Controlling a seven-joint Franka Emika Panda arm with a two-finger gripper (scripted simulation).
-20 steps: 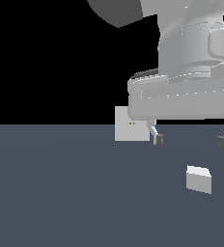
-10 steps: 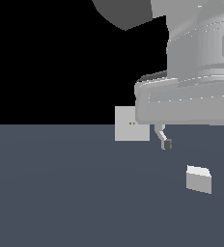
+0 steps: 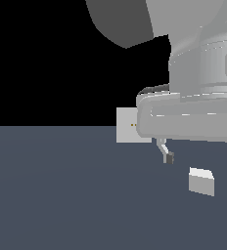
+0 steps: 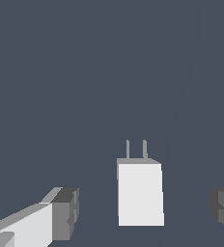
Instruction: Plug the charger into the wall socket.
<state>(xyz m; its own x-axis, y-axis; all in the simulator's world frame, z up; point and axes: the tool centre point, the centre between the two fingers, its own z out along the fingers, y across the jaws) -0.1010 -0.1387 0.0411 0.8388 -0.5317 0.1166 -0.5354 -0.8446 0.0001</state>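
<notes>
Charger [image 4: 140,193], boxy white block, two thin prongs, gripper [image 4: 145,210] spread wide

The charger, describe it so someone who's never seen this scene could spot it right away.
Start from the dark grey floor in the exterior view and find the big grey arm on that view's right. Below its open pincer, between the two fingers, a small white block lies on the floor: the charger. The wrist view shows two thin prongs on one end, unlike the larger upright wall socket behind.
</notes>
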